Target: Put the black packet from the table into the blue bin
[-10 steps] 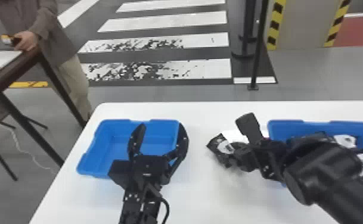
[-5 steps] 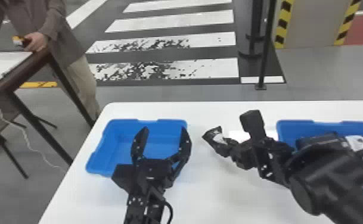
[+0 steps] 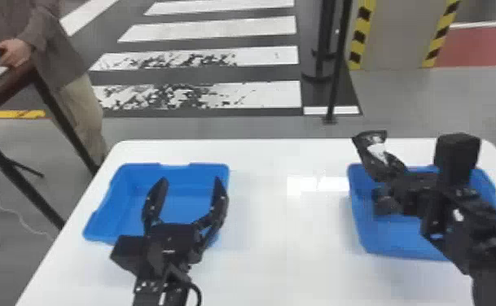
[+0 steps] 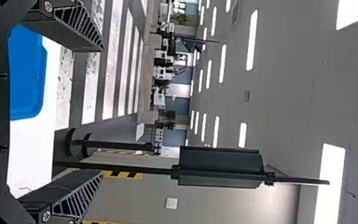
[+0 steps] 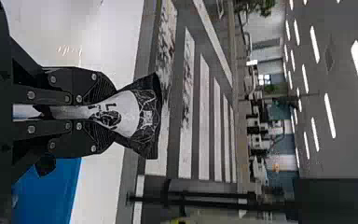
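My right gripper (image 3: pixel 388 167) is over the left part of the right-hand blue bin (image 3: pixel 356 228), its fingers shut on the black packet (image 3: pixel 376 149). The packet sticks out past the fingertips, above the bin's back-left corner. In the right wrist view the right gripper (image 5: pixel 112 111) pinches the near end of the packet (image 5: pixel 150 122), which has a white patch and flares out at its far end. Parked at the front of the left-hand blue bin (image 3: pixel 124 203), my left gripper (image 3: pixel 189 181) stands open; in the left wrist view nothing lies between the left gripper's fingers (image 4: pixel 102 111).
Both bins stand on a white table (image 3: pixel 283 252), with bare tabletop between them. The left-hand bin's visible inside holds nothing. My right forearm covers much of the right-hand bin. Beyond the table's back edge stands a thin black post (image 3: pixel 336 73).
The right gripper has lifted the packet off the table and carried it right, from between the bins to over the right-hand bin. The left gripper's fingers have stayed wide open.
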